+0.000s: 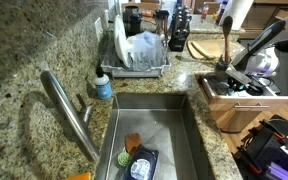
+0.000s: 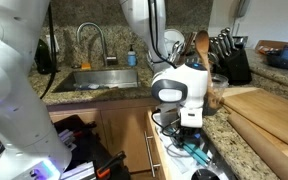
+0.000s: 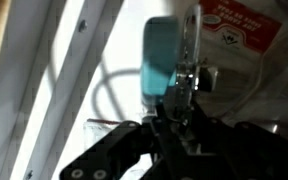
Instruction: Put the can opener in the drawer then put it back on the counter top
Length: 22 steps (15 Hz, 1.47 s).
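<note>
The gripper (image 3: 174,112) is down inside the drawer (image 1: 210,92), jaws pinched narrow on the can opener (image 3: 162,62). In the wrist view the teal handle pokes out right ahead of the fingertips, with the metal head just beside it. Looks to me like the get-it-out-of-the-drawer half of the job. Tip: lift straight up first so the tool clears the wooden drawer sides around the gripper. Go slow too, since the grip seems to sit near one end and it could swing. Then carry it sideways to the counter top (image 2: 239,150) beside the drawer and lay it flat before letting go.
</note>
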### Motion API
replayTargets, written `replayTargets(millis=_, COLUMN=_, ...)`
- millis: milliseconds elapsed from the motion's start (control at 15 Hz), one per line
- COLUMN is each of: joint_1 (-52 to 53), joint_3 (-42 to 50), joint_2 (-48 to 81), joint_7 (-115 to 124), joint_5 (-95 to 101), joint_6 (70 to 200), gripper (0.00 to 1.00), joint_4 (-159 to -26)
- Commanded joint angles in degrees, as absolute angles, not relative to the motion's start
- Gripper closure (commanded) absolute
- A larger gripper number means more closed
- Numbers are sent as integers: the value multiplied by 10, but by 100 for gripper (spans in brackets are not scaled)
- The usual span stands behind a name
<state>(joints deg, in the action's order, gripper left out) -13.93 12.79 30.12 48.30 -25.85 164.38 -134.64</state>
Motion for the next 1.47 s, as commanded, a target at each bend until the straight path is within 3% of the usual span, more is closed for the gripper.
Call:
replayTargets(millis=0, joint_1=-177, joint_3=110, joint_2=238, joint_7=429, joint_5=-276, joint_6=1596, gripper=95, joint_4=-1371)
replayTargets(millis=267, joint_1=-167, joint_3=151, joint_2=131, joint_7=381, joint_5=-242, joint_6=1534, gripper=95, joint_4=-1432)
replayTargets(millis=667, joint_1=-127, joint_3=279, joint_2=-38, joint_7=455, joint_5=32, joint_6=1519, gripper=95, joint_4=-1533)
replayTargets(millis=933, joint_1=-205, joint_3=231, joint_2=-136, joint_7=504, joint_5=155, joint_6=1503, gripper=95, joint_4=-1560)
replayTargets(millis=1400, joint_1=-221, joint_3=180, joint_2=-177, joint_7=477, joint_5=68, joint_6=1463, gripper=95, joint_4=-1571)
